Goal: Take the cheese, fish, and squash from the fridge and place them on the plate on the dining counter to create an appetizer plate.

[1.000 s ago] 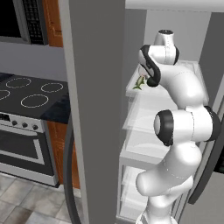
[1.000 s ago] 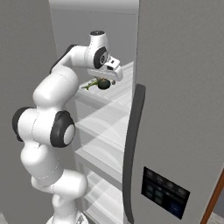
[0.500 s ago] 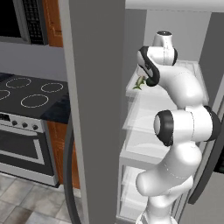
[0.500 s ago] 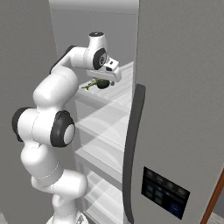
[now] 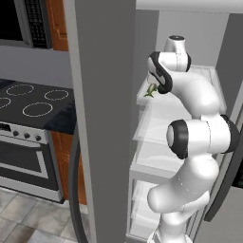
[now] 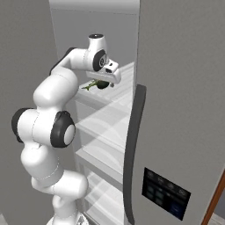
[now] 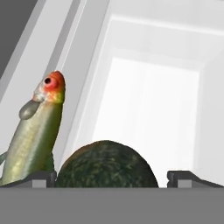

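Squash [image 7: 107,165], dark green and round, sits on an upper clear shelf [image 6: 118,99] inside the fridge [image 6: 176,110], and in the hand view it lies between the two dark fingertips [image 7: 37,178], which stand wide apart on either side of it without visibly touching it; the jaws are fully open and hold nothing. The gripper [image 6: 107,78] hangs just above that shelf, its white arm reaching in through the open front. The fish [image 7: 35,135], slim and olive-green with a reddish head, lies just beside the squash, close to the fingertip nearer the fridge's side wall, with its body angled along that wall; whether it touches the squash I cannot tell. In the right base view the fish [image 6: 90,85] pokes out from under the hand toward the arm's side, with the squash [image 6: 102,84] tucked beneath the hand. In the left base view most of the fish [image 5: 151,91] shows past the wrist. The grey fridge door [image 5: 102,118] stands open, with its long dark handle [image 5: 76,190], and beyond it sit a stove [image 5: 28,137] with a black cooktop and a microwave [image 5: 19,21] above. The other door, with a dark handle [image 6: 132,149] and a control panel [image 6: 166,193], crowds the arm's other side.
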Available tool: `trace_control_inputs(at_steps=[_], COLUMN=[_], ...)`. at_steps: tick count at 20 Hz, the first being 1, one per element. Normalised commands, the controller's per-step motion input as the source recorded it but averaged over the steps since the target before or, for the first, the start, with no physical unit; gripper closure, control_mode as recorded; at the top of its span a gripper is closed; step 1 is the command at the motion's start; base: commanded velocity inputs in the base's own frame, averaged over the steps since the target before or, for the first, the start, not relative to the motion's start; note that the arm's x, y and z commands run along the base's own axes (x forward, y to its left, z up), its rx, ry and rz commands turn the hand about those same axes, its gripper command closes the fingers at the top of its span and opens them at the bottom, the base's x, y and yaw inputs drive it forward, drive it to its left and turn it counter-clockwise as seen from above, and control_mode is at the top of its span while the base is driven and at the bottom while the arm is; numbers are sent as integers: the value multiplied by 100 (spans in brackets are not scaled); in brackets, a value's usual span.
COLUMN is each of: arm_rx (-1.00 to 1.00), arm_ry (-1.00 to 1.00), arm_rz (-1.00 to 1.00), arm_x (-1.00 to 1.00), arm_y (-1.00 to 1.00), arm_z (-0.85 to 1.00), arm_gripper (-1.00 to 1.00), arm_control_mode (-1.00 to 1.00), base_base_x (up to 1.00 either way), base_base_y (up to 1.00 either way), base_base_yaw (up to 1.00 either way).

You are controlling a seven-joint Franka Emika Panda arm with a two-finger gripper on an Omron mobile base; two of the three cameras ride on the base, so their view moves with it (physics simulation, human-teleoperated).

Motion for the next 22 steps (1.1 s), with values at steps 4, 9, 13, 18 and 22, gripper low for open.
trace_control_inputs(at_steps=[4,9,13,18,22], arm_rx=[0,0,0,0,0], arm_ry=[1,0,0,-17,-31], arm_rz=[0,0,0,0,0], arm_x=[0,0,-1,-67,-100], arm_y=[0,0,0,0,0], arm_z=[-26,-16,-3,28,61], arm_gripper=[100,100,100,100,100], arm_control_mode=[-100,-100,-100,-100,-100], base_base_x=[0,0,0,0,0], base_base_y=[0,0,0,0,0], base_base_yaw=[0,0,0,0,0])
